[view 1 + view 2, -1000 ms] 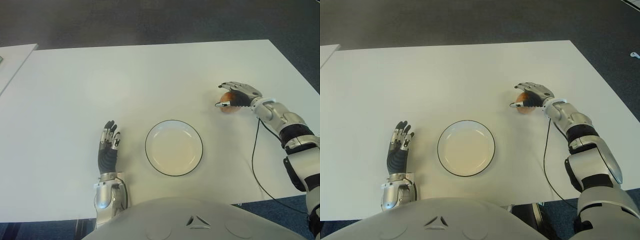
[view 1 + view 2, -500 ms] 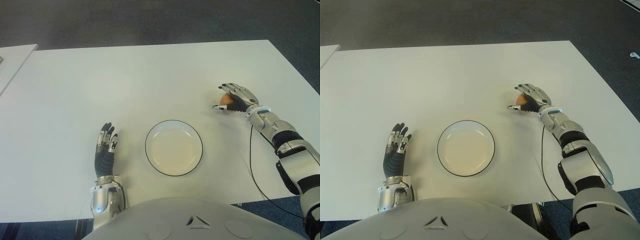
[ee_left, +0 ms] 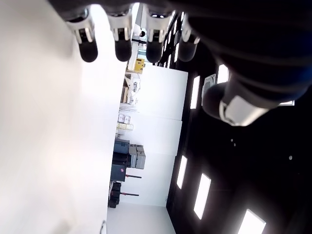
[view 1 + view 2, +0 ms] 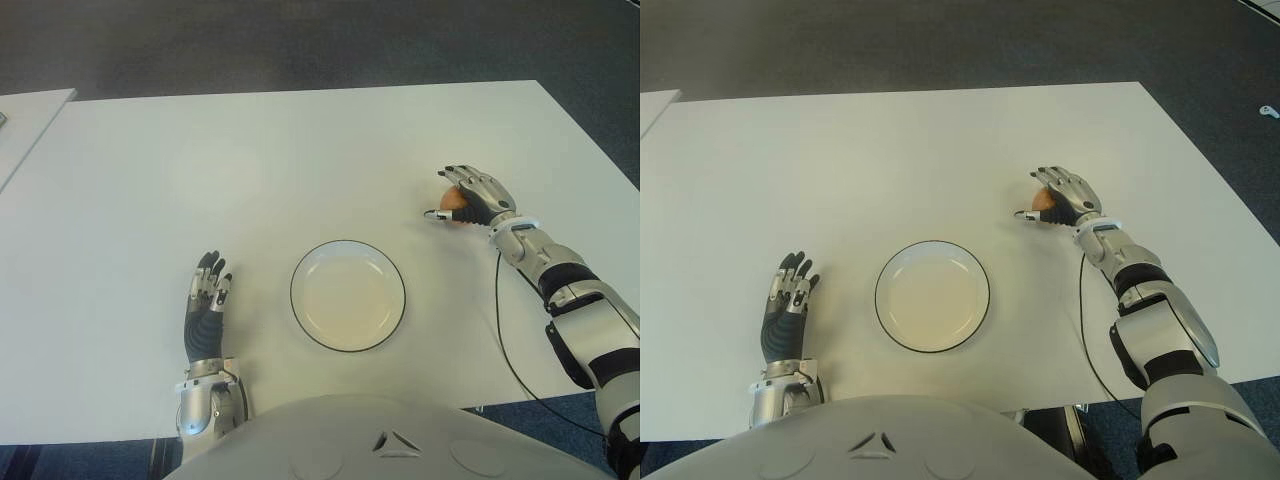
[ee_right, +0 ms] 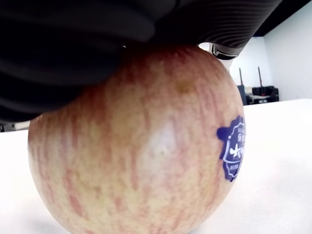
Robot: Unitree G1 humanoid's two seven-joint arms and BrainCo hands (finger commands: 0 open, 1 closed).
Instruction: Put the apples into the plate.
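A red-yellow apple (image 4: 455, 201) with a blue sticker sits on the white table (image 4: 250, 170), to the right of the plate and a little farther back. My right hand (image 4: 470, 190) is cupped over it, palm on top, fingers curved round the far side and thumb on the near left. The right wrist view shows the apple (image 5: 136, 146) pressed under the palm, its base touching the table. The white plate (image 4: 348, 241) with a dark rim holds nothing and lies in front of me at the centre. My left hand (image 4: 205, 305) shows left of the plate, fingers straight and spread.
A black cable (image 4: 505, 320) trails from the right forearm across the table's near right part. The edge of another white table (image 4: 30, 110) shows at the far left. Dark floor lies beyond the table's far and right edges.
The right hand turned and its forearm swung nearer my body, with the apple staying in about the same place under it. The left hand drew back toward me along the table.
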